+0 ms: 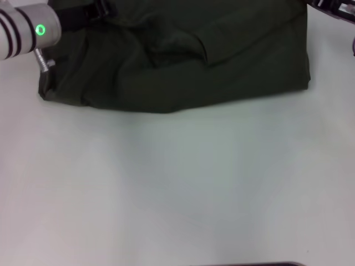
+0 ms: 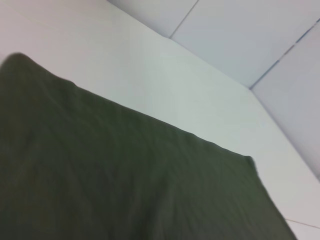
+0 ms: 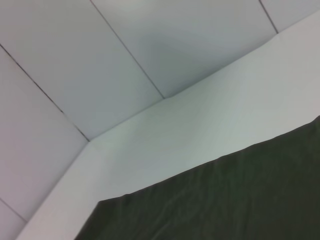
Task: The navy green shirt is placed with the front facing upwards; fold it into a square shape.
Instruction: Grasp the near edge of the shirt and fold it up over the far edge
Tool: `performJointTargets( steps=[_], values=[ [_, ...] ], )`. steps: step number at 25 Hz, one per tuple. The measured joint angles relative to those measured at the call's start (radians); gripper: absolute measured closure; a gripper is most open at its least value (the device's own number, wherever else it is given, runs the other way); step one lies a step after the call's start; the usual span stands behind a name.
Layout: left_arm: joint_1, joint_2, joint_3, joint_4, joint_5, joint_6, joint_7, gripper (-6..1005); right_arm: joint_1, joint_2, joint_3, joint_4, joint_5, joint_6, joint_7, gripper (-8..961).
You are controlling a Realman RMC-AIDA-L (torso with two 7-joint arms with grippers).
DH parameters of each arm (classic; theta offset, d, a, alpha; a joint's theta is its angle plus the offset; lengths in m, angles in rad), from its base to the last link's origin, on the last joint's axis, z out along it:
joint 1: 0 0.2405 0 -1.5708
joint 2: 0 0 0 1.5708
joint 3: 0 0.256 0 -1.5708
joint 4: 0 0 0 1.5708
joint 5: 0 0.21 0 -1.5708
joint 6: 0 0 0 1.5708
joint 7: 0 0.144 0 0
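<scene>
The navy green shirt (image 1: 183, 61) lies bunched and partly folded at the far side of the white table (image 1: 177, 188), with creases and a raised flap near its middle. No lettering shows. My left gripper (image 1: 97, 10) reaches over the shirt's far left part, behind the grey wrist with its green light (image 1: 40, 29). Only a black piece of my right gripper (image 1: 335, 6) shows, at the shirt's far right corner. The left wrist view has the shirt's cloth (image 2: 125, 180) close below it. In the right wrist view a straight edge of the shirt (image 3: 225, 200) lies on the table.
White table surface stretches from the shirt's near edge to the front of the head view. A thin dark strip (image 1: 249, 264) shows at the table's near edge. Pale panelled walls (image 3: 125, 50) rise behind the table.
</scene>
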Motion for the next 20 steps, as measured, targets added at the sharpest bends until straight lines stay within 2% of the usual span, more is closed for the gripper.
performJointTargets(
  steps=[6,14,20],
  values=[
    [-0.021,0.000,0.036,-0.012,-0.010,-0.091,0.002,980,0.054,0.012,-0.032,0.002,0.002,0.117,-0.026,935],
    [-0.023,0.000,0.044,-0.016,-0.034,-0.133,0.040,979,0.085,0.017,-0.056,0.015,0.003,0.224,-0.053,932],
    [-0.016,0.000,0.048,-0.028,-0.051,-0.139,0.045,978,0.087,0.019,-0.151,0.029,-0.002,0.286,-0.042,930]
  ],
)
